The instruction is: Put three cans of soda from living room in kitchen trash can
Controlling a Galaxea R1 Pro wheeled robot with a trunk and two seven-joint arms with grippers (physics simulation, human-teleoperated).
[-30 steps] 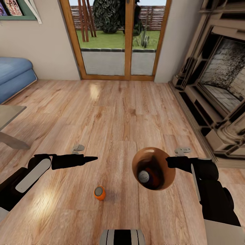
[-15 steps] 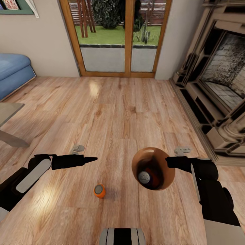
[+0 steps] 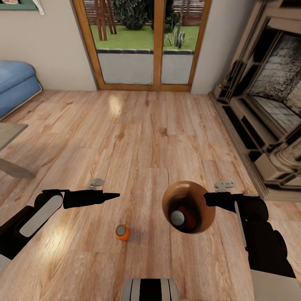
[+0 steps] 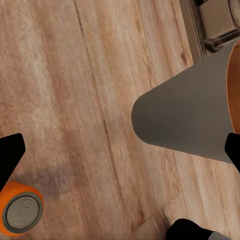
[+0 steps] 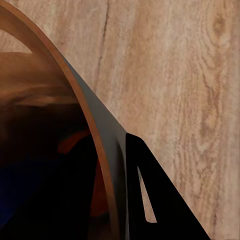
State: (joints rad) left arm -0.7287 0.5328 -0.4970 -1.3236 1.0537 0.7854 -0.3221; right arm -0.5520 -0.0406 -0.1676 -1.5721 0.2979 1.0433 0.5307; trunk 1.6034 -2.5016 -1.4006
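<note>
The tash can [image 3: 200,223], a brown coppery-rimmed bucket, hangs above the wood floor with my right gripper [image 3: 207,196] shut on its rim. One finger [image 5: 150,200] lies against the outer wall of the tash can [image 5: 95,135]. Inside it a can of soda [image 3: 177,217] shows its grey end and an orange side. Another can of soda [image 3: 122,232] stands on the floor to the left of the bin and below my left gripper [image 3: 112,195]. In the left wrist view that gripper [image 4: 120,155] is open, with the can of soda [image 4: 20,212] near one finger and the tash can's grey wall [image 4: 185,115] beyond.
The blue sofa [image 3: 16,83] and a corner of the coffee table [image 3: 8,138] lie at the left. The stone fireplace [image 3: 267,104] lines the right side. Wood-framed glass doors [image 3: 146,46] stand straight ahead across open wood floor. My base [image 3: 149,289] shows at the bottom edge.
The room has shifted a little upward, so the camera has moved. Both arms and the held bin keep their places relative to each other, but the floor can has shifted a little upward.
</note>
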